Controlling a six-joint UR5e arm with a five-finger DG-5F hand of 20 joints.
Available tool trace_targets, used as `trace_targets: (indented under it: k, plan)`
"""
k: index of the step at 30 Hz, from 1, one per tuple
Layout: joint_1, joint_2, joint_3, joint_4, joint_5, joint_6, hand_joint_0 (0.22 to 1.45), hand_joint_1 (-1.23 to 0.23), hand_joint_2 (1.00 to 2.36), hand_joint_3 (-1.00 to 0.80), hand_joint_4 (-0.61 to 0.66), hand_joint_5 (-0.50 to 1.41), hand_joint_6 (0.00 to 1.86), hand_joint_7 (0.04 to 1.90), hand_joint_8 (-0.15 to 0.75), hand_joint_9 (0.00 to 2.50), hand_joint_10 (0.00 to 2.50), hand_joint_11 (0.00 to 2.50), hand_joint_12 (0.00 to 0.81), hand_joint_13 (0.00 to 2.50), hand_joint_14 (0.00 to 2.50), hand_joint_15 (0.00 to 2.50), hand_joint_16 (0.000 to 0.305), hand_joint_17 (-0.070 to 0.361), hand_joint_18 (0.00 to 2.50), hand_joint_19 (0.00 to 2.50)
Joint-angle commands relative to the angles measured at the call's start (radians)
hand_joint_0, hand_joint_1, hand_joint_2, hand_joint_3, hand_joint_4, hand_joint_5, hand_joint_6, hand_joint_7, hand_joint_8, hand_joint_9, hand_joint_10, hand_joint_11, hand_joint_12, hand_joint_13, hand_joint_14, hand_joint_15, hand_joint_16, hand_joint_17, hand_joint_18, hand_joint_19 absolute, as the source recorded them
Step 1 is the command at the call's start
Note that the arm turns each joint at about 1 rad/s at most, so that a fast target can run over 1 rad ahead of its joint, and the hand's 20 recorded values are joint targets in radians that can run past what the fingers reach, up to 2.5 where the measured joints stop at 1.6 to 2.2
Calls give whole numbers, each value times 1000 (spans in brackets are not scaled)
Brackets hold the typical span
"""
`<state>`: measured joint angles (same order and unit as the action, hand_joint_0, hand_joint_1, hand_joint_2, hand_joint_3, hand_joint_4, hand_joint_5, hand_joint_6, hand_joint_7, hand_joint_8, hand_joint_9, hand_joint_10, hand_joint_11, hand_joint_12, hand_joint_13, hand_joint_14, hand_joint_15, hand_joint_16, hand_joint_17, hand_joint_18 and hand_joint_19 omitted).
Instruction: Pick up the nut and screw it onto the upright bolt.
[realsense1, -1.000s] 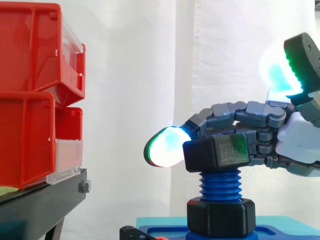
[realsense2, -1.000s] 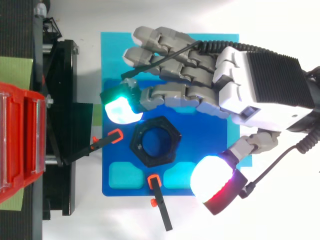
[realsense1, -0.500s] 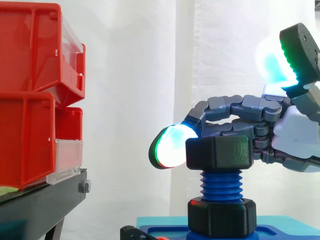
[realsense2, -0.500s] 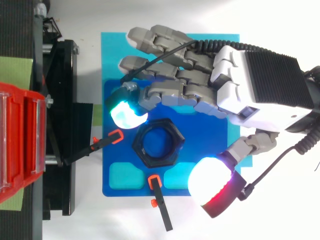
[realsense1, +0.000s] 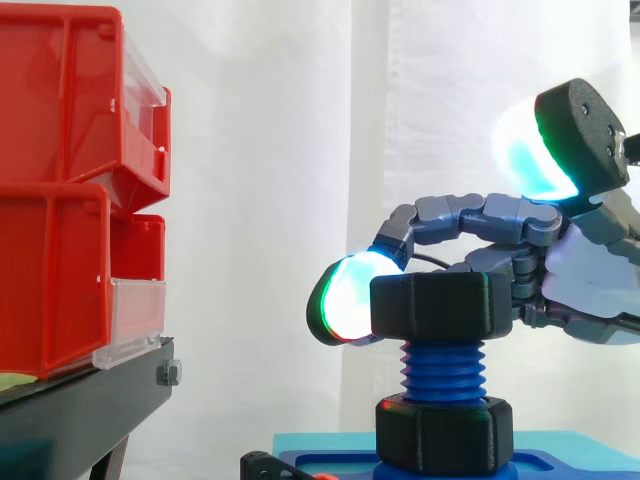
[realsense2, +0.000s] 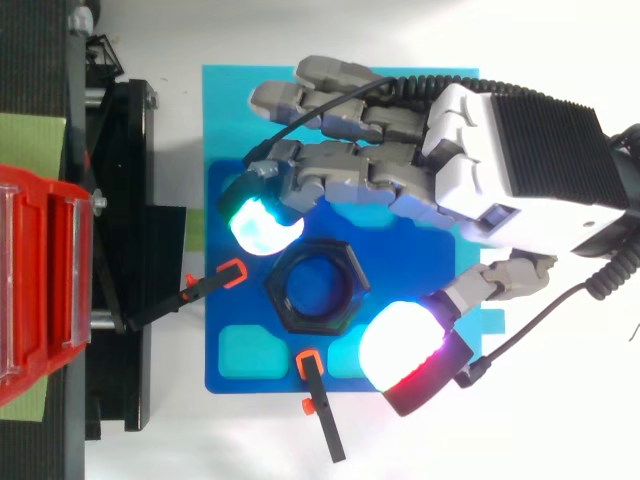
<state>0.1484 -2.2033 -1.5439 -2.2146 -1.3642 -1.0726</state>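
You're in the threading step: the nut (realsense1: 442, 305) sits level on top of the upright blue bolt (realsense1: 441, 372), with bare thread showing below it down to the black collar (realsense1: 443, 432). The hand (realsense1: 590, 270) has its fingers curled beside the nut, 1 glowing pad (realsense1: 345, 300) seemingly touching its side, while the thumb (realsense1: 530, 150) stands raised and clear, so nothing is pinched. Next, I judge, you need the thumb down on the opposite flat, then a turn that keeps the nut level, or it may cross-thread

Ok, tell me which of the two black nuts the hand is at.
The upper nut atop the blue bolt, level with the hand; the lower nut sits at the bolt's base.
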Motion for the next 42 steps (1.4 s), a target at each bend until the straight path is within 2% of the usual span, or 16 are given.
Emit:
trace_targets:
  k: [1, 9, 17, 27, 32, 34, 40, 42]
  plan:
    - [-4, 0, 1, 0, -3, 0, 418, -106, 1000, -500, 263, -37, 504, 1100, 317, 728, 0, 0, 392, 386, 0, 0, 53, 120, 219, 18]
    - [-12, 0, -1, -17, -26, 0, 427, -117, 1000, -500, 216, 2, 504, 1196, 312, 852, 0, 0, 383, 484, 0, 0, 51, 114, 325, 12]
    - [-24, 5, 1, -47, -27, -1, 439, -146, 1000, -500, 132, 33, 504, 1221, 296, 1000, 0, 0, 369, 589, 0, 0, 48, 107, 411, 21]
    - [-43, 45, 1, -129, -30, -35, 454, -192, 1000, -500, 49, 60, 504, 1244, 243, 1158, 0, 0, 343, 723, 0, 0, 43, 96, 520, 64]
    - [-46, 51, 1, -132, -39, -36, 459, -207, 1000, -500, 32, 72, 504, 1250, 216, 1245, 0, 0, 328, 777, 1, 0, 40, 90, 587, 83]
    - [-49, 59, 1, -131, -44, -40, 462, -216, 1000, -500, 11, 82, 504, 1272, 162, 1329, 0, 0, 312, 822, 0, 0, 38, 86, 635, 90]
    - [-55, 80, 1, -142, -44, -56, 465, -231, 1000, -500, 21, 93, 504, 1296, 105, 1488, 0, 0, 281, 901, 0, 0, 35, 79, 730, 103]
    - [-61, 92, 1, -152, -49, -64, 459, -219, 1000, -500, 56, 77, 504, 1273, 137, 1438, 0, 0, 289, 880, 0, 0, 36, 82, 716, 99]
